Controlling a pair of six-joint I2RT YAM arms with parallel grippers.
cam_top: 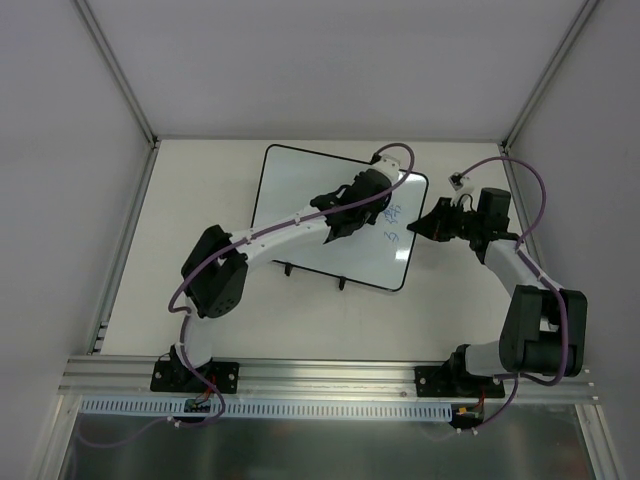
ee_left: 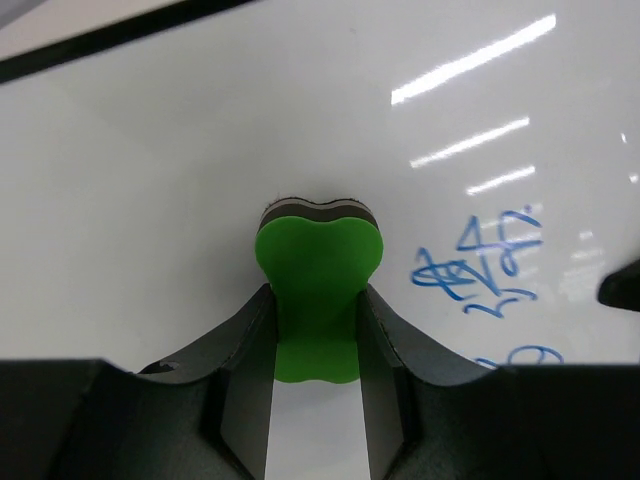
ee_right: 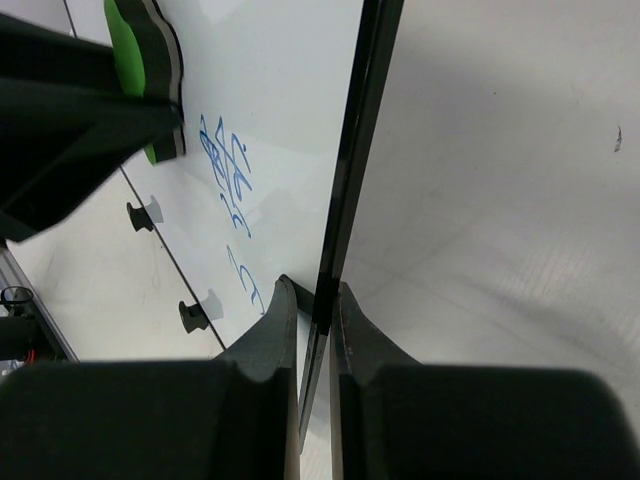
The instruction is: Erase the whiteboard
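My left pincer [ee_left: 318, 330] grips the green eraser [ee_left: 318, 255] against the board [cam_top: 300, 190] at mid-table, my right pincer [ee_right: 315, 310] pinches its right edge, and the blue writing [ee_left: 480, 265] beside the eraser stands unwiped, so I judge most erasing is left.

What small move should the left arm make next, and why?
Probably slide the left claw and its green eraser sideways onto the blue writing, which lies unerased just beside it on the whiteboard. The right claw grips the board's rim, so the board looks steadied.
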